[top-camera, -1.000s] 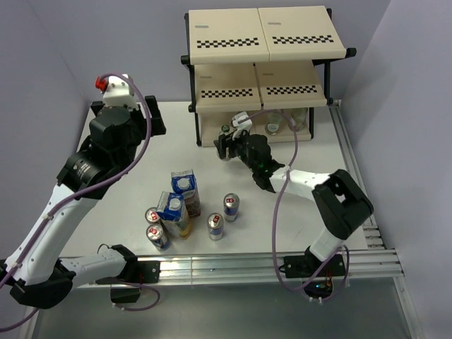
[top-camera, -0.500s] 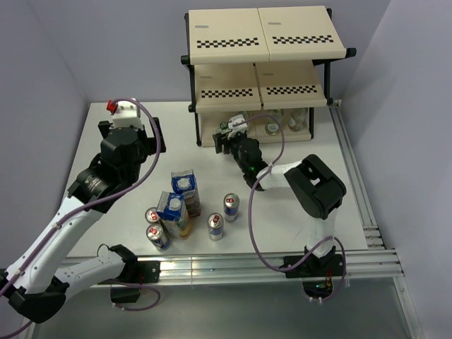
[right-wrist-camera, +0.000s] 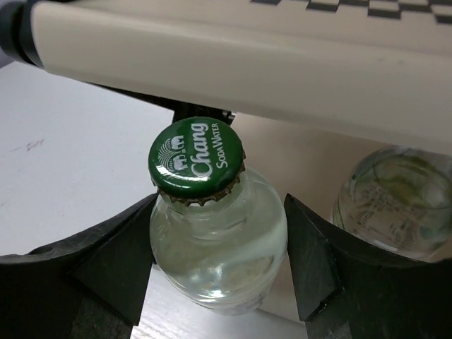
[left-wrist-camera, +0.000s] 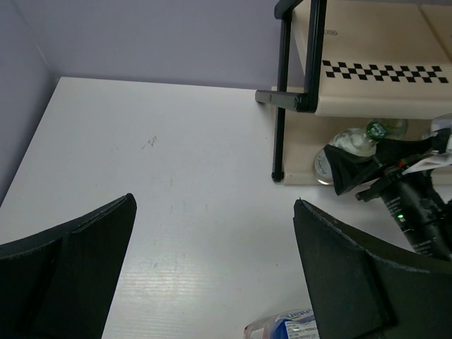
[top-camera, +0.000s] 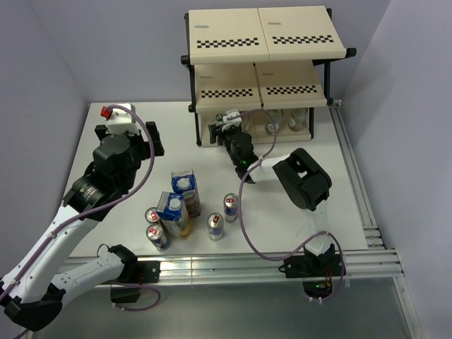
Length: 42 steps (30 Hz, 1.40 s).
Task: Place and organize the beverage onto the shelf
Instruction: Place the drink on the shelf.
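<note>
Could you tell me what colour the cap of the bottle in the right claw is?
The cap is green with white lettering, clearest in the right wrist view.

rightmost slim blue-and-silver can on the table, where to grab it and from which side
Probably the upper body below the rim, coming down from above: the slim blue-and-silver can stands upright, apart from the nearest can, while a purple cable runs close on its right.

Bottle (right-wrist-camera: 215,254) — clear, glossy body; green cap (right-wrist-camera: 196,159) crimped, looks metal, satin finish. Shelf (right-wrist-camera: 212,63) boards cream, smooth, matt; its frame black tube, slight sheen. Table (left-wrist-camera: 176,198) white, matt, finely ribbed. Cans (top-camera: 216,226) — bright metal.
</note>
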### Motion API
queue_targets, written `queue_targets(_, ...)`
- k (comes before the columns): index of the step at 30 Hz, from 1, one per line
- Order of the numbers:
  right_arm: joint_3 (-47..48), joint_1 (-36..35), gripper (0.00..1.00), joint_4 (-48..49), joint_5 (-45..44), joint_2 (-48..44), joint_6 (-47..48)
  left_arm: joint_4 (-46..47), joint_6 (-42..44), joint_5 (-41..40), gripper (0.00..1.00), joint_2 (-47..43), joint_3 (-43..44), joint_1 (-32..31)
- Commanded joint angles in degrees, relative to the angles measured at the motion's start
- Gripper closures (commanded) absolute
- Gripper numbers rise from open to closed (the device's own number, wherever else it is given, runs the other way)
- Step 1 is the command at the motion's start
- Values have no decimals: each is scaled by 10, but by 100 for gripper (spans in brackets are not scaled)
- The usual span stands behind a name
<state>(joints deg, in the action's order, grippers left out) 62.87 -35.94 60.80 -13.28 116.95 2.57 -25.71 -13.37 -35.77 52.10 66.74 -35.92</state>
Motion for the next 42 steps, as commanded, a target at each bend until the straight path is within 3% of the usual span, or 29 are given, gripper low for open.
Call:
queue_targets(1,60,4,100,133,-20,-3,-5,40,-2,24,1,-16,-7,4)
queue_targets(21,142,9,100,170,-75,90,-25,59,-23,90,0,-18,-51,12)
queue_targets(30,148,9,100,139,-82,96,-20,61,-21,101,0,-28,-54,12)
queue_targets(33,153,9,96,119,-69,98,-23,58,-21,105,0,-26,-52,13)
queue_targets(34,153,9,87,116,-64,97,-23,59,-21,105,1,-28,-52,13)
queue_targets(36,153,9,82,108,-54,96,-25,60,-19,105,1,-30,-54,13)
queue_targets(38,158,9,70,96,-43,94,-40,62,-18,106,1,-31,-56,12)
queue_targets(42,175,9,62,56,-28,95,-46,61,-18,107,0,-31,-55,13)
